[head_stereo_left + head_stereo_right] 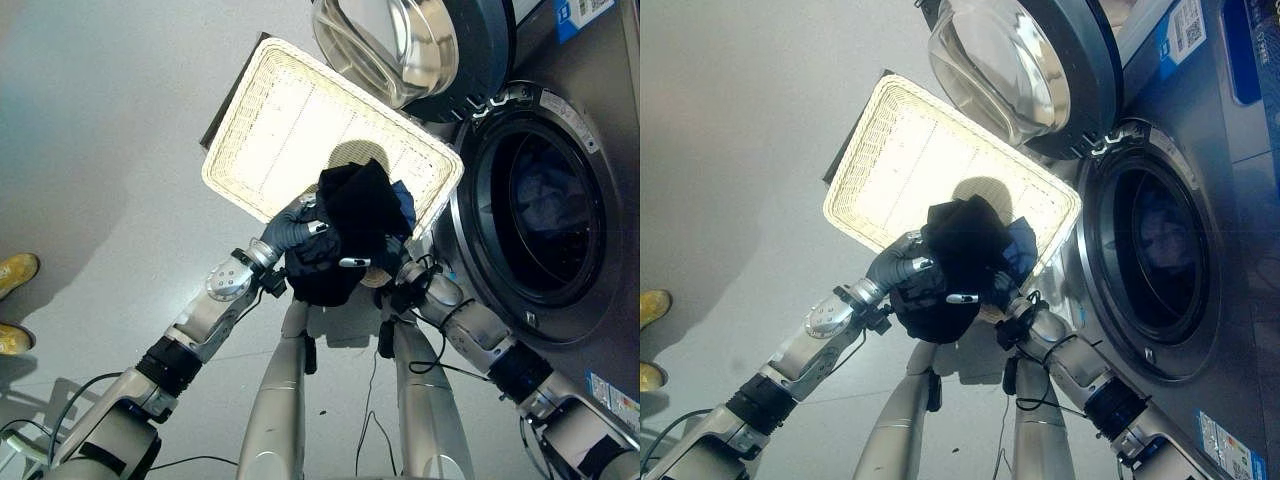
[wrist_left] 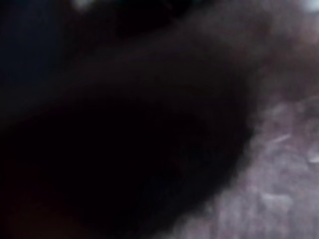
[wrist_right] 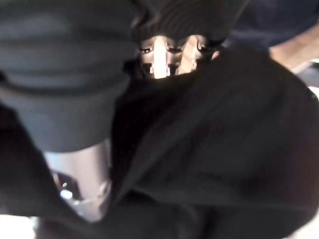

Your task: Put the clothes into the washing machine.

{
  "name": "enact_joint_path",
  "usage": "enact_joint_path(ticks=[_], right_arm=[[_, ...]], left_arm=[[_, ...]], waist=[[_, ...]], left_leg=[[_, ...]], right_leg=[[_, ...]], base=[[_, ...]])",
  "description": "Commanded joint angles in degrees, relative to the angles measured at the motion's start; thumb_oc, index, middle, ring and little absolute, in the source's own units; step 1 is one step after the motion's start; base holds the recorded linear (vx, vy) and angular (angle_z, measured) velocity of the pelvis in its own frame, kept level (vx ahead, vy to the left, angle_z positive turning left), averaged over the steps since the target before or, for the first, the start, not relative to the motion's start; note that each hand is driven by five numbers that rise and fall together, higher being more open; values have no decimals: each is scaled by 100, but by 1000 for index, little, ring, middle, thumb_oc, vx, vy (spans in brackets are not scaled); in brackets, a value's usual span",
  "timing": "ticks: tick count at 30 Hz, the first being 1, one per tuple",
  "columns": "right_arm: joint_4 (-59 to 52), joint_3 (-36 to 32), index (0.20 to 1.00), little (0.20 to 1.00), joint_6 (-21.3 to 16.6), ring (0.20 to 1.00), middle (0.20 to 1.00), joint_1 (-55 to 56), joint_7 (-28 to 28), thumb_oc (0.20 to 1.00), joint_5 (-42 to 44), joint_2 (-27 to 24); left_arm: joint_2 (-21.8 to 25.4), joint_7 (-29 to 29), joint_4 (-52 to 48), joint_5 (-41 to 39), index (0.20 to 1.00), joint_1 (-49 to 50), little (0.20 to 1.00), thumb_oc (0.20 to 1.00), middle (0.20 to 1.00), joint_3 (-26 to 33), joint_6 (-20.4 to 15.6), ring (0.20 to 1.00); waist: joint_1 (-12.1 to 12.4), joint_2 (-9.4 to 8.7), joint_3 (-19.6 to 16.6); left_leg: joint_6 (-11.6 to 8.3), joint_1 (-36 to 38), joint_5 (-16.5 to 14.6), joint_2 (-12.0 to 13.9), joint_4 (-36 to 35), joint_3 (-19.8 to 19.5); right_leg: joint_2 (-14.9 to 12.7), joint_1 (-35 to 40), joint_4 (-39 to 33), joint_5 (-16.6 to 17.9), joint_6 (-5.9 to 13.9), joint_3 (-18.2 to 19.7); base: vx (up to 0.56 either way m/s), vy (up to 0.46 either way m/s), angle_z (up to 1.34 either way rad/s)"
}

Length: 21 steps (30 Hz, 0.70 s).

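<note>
Your left hand (image 1: pixel 296 232) and right hand (image 1: pixel 385 268) are pressed into either side of one dark bundle of clothes (image 1: pixel 345 225), lifted above the near edge of the white wicker basket (image 1: pixel 270 125); the left hand's fingers curl round the cloth, while the right hand's fingers sit buried in the folds, so you cannot tell whether they are clenched or merely propping the load (the right wrist view gives you cloth against the hand (image 3: pixel 167 52), nothing firmer). Keep both hands squeezing inward as you swing the bundle toward your right — a blue piece pokes out on the right side and looks the likeliest to slip free. Aim for the middle of the washing machine (image 1: pixel 560 215) opening, past the rim, and release only once the cloth is well inside the drum. Mind the open door (image 1: pixel 400 45) hanging above the basket's far end — it should stay out of your path if you travel low and direct. The left wrist view is smothered by dark fabric. Something bluish lies in the drum, too dim to identify.
</note>
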Motion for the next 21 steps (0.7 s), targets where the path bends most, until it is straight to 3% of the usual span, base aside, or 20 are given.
enact_joint_path(ticks=[1,2,3,4,5,9,18,20,21], right_arm=[[-458,399,1000,1000,303,1000,1000,-15,880,1000,814,125],[-458,399,1000,1000,303,1000,1000,-15,880,1000,814,125],[-455,428,875,875,355,875,875,-8,1010,875,939,133],[-477,496,457,457,478,457,457,4,1280,457,1250,147],[-502,589,200,200,644,200,200,28,1644,200,1822,191],[-478,673,200,200,532,200,200,133,1872,200,2354,306],[-530,570,200,200,-229,200,200,368,1426,200,2620,399],[-424,497,200,200,-607,200,200,431,1160,200,2679,466],[-394,442,200,200,-916,200,200,483,871,200,2730,518]], left_arm=[[-131,-240,-774,-214,200,-205,200,200,200,-218,-212,200],[-131,-240,-774,-214,200,-205,200,200,200,-218,-212,200],[-127,-233,-767,-211,200,-217,200,200,200,-244,-204,200],[-114,-184,-761,-245,200,-241,200,200,200,-303,-160,200],[-94,-111,-723,-273,200,-286,200,200,200,-402,-144,200],[-115,-47,-635,-376,200,-289,200,200,200,-496,-148,200],[-205,-165,-741,-469,200,2,200,200,200,-489,-94,200],[-225,48,-695,-282,1000,52,1000,1000,1000,-503,-24,1000],[-227,237,-680,-177,1000,92,1000,1000,1000,-503,13,1000]], waist=[[-69,98,-100],[-69,98,-100],[-66,95,-100],[-58,89,-100],[-44,83,-100],[-39,69,-100],[-103,69,-100],[-135,83,-100],[-153,89,-100]], left_leg=[[116,-59,-584,-525,469,344],[116,-59,-584,-525,469,344],[116,-62,-581,-522,470,341],[115,-70,-576,-516,472,332],[107,-97,-567,-503,482,327],[91,-121,-551,-480,459,338],[76,-218,-513,-499,412,376],[74,-242,-508,-503,413,409],[72,-241,-502,-505,406,429]], right_leg=[[239,374,-1042,475,312,23],[239,374,-1042,475,312,23],[240,372,-1041,475,312,18],[240,368,-1036,475,310,7],[239,350,-1025,471,313,-16],[247,330,-1041,482,318,-60],[272,229,-1191,602,310,-15],[276,197,-1198,618,305,10],[281,188,-1204,628,304,25]], base=[[7,-65,-1],[0,0,0],[11,-41,-2],[16,-80,-3],[15,-87,-2],[5,-63,0],[3,-16,-1],[6,12,-4],[7,22,-3]])
